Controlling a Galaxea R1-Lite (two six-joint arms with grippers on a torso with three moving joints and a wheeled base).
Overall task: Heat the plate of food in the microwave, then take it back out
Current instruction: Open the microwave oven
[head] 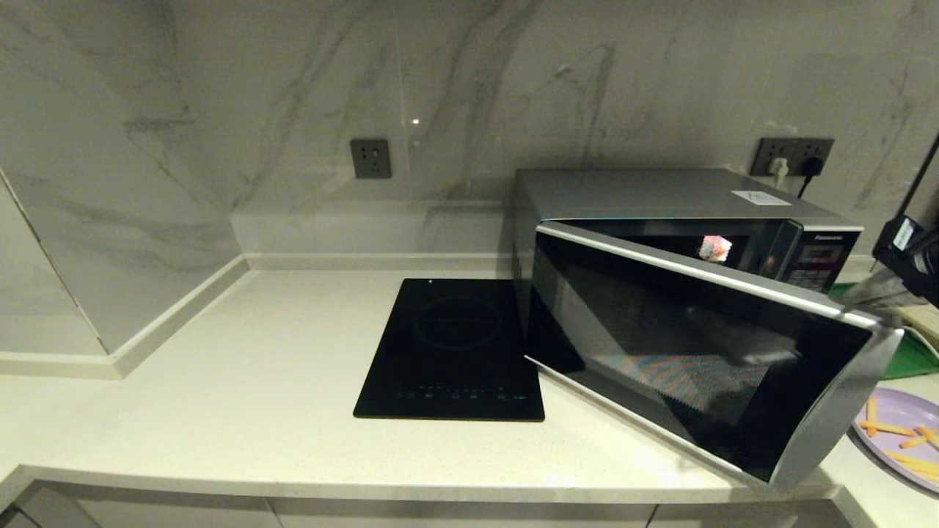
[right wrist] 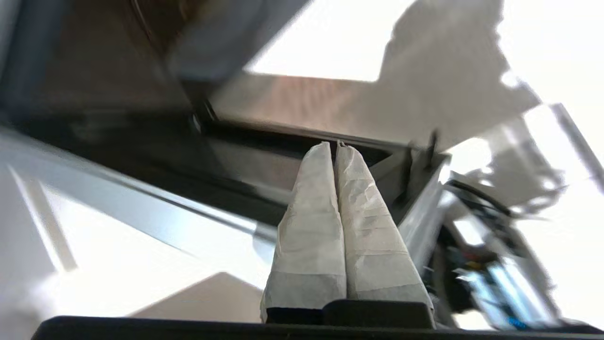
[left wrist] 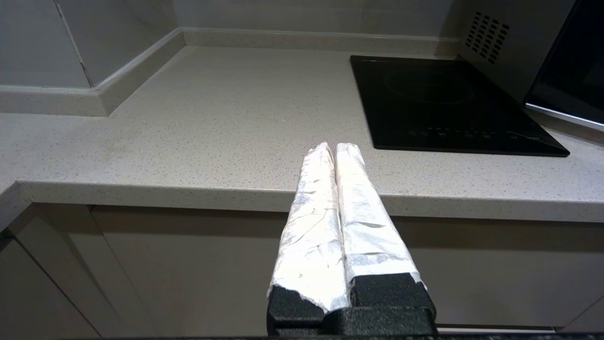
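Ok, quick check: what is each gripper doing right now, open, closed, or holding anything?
Left gripper: closed, empty, parked off the pale speckled countertop edge.
Right gripper: closed, holding nothing, by the silver microwave with its dark glass door open.

On the table, the cooktop lies centre frame, left of the microwave; the plate of food sits lower right.

Plate cut off by the head view's right edge, only part showing. Right arm cropped there too, blurred at the door corner. Tray mostly hidden behind microwave door. Right wrist view smeared, surroundings unreadable. Keypad labels too small.
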